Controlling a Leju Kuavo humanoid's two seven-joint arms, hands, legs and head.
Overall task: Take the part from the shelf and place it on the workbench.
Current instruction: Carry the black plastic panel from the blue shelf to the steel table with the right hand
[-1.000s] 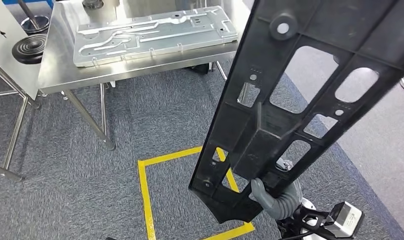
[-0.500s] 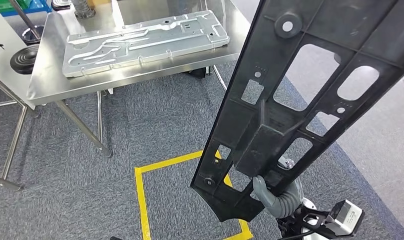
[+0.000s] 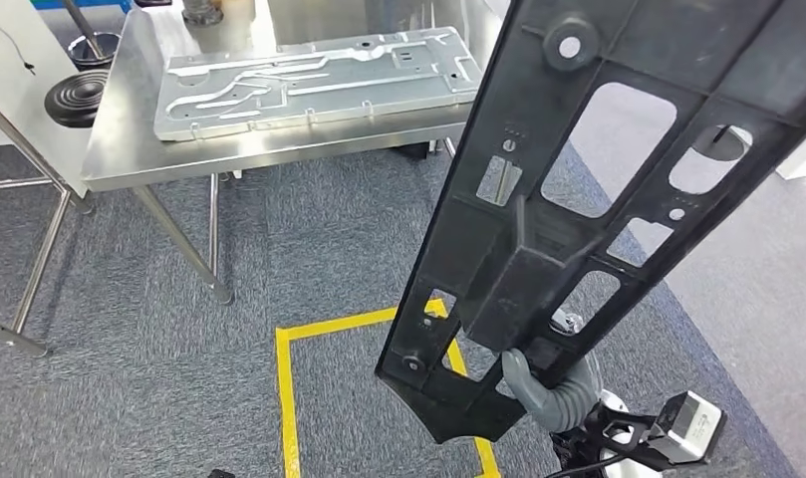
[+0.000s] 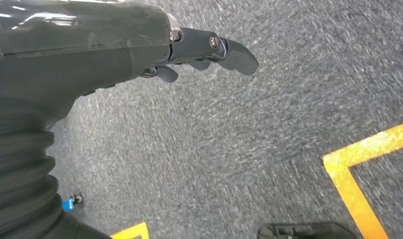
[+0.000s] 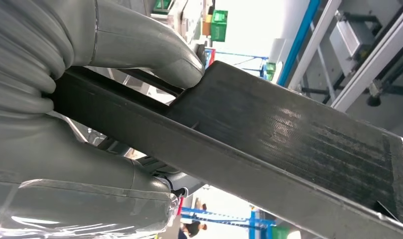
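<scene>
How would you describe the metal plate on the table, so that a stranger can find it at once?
Look at the steel workbench standing on the grey carpet, beyond the yellow floor tape. On its top lies a long, flat, silver metal plate with stamped grooves and small holes. Unlike the black plastic part held by the right hand, it is shiny and rests flat.

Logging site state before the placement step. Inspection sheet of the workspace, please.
Surface: steel workbench, a stamped metal plate lying on it.
Job's things: long black part, tilted, off the bench.
Clutter: black ribbed disc beside the bench.
Hands: right hand grips the part's lower end; left hand holds nothing, fingers apart over carpet.
Cables: thin wire at the head view's top left, dark cable by the right wrist.
Surroundings: grey carpet, yellow floor tape.
</scene>
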